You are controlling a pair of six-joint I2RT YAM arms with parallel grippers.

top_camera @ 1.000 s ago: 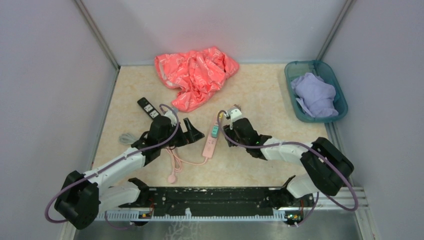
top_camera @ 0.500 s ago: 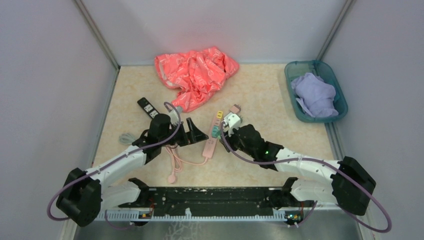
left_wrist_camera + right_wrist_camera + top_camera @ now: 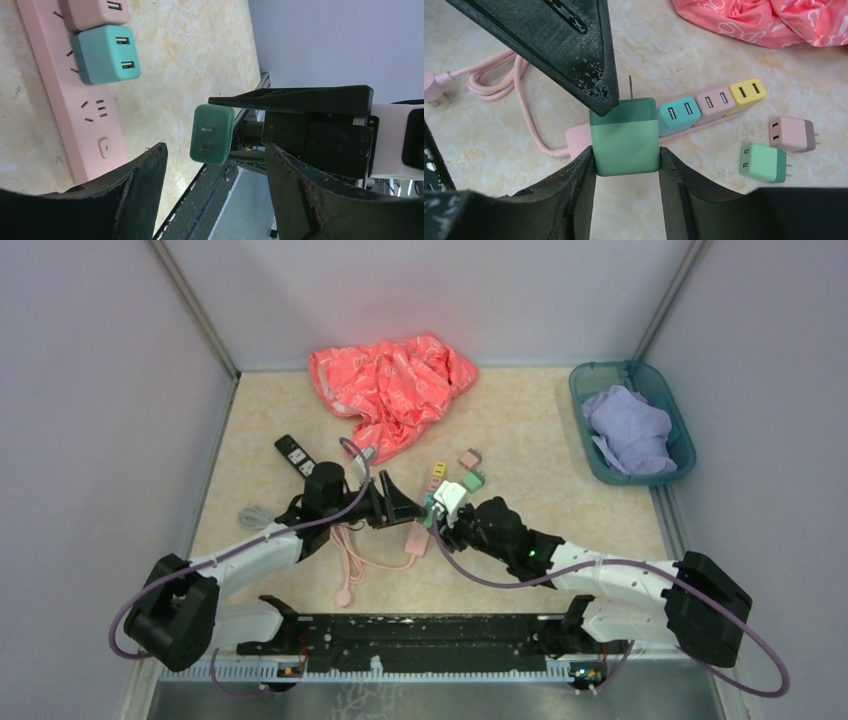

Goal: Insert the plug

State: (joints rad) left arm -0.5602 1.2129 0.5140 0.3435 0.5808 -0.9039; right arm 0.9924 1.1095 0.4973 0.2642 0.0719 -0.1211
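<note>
6 plugs, 2 pwr strips.

Place: a robot test cell in a lab, not a home or a shop.
Enclosure: plain pale lilac-grey wall panels on three sides, joined by bare metal corner posts.
Work surface: beige marbled tabletop, boxed in by the panels.
Rig: left arm and right arm, white and black with purple cabling, fixed to a black rail at the near edge.
Props: crumpled pink cloth, teal basket holding lilac cloth, pink power strip, black power strip, loose adapters. An odd mix on one table.
</note>
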